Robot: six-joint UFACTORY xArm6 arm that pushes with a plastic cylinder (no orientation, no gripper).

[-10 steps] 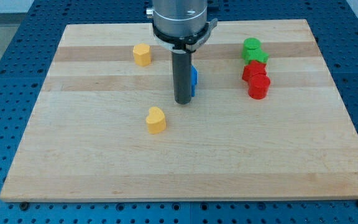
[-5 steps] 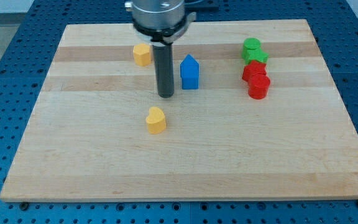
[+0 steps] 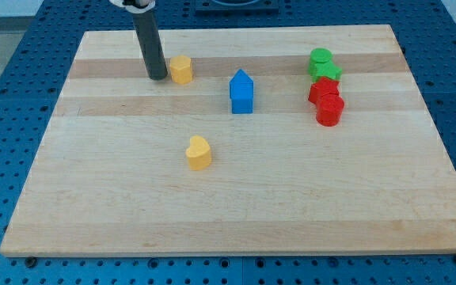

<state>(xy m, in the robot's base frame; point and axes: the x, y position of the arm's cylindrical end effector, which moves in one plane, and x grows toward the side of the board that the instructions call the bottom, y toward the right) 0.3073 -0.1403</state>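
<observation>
My tip (image 3: 157, 77) rests on the wooden board (image 3: 236, 214) near the view's top left, just to the left of a yellow block (image 3: 181, 70). From this angle I cannot tell whether the two touch or stand a hair apart. The rod (image 3: 149, 39) is dark grey, straight and upright, and its upper part runs out of the view's top edge. There are no jaws on this rig, only the rod, and it holds nothing.

That yellow block is small and stubby with a faceted top; its exact shape is hard to make out. A second yellow block (image 3: 199, 152), heart-shaped with a rounded notch on top, sits well below it, toward the board's middle. Two blue blocks (image 3: 241, 92), a triangular one close behind a cube, lie together to the right of my tip, well apart from it and from both yellow blocks.

On the view's right a tight cluster runs downward: two green blocks (image 3: 322, 65), one behind the other, then two red blocks (image 3: 327, 100) pressed close beneath them. Their shapes are hard to tell apart, though the lowest red one looks roughly cylindrical.

The board is pale, striped wood and lies on a blue perforated desk (image 3: 6, 71).
</observation>
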